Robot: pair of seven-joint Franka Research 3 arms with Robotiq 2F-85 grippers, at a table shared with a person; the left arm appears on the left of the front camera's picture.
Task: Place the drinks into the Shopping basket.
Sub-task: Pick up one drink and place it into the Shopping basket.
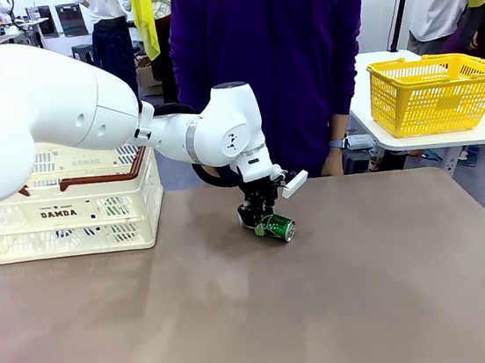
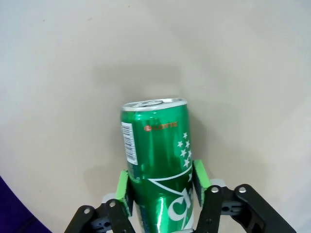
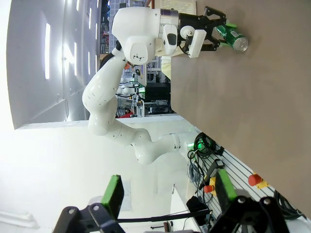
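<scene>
Front view: left pincer (image 1: pixel 263 221) is clamped on a green drink can (image 1: pixel 278 227) lying on the surface, mid-width toward the far edge; the DAMDA shopping basket (image 1: pixel 69 212) sits at the far left corner.
Left wrist view: green pads (image 2: pixel 200 181) press both sides of the can.
Right wrist view: right pincer (image 3: pixel 167 193) is spread wide, holding nothing.

The left arm reaches from the table's left edge across to its middle near the far edge, wrist bent steeply down. The left gripper (image 1: pixel 265 225) sits low at the surface, its green pads (image 2: pixel 123 190) pressed on both sides of a green can (image 2: pixel 158 160). The right gripper (image 3: pixel 167 194) stands wide apart, holding nothing.
</scene>
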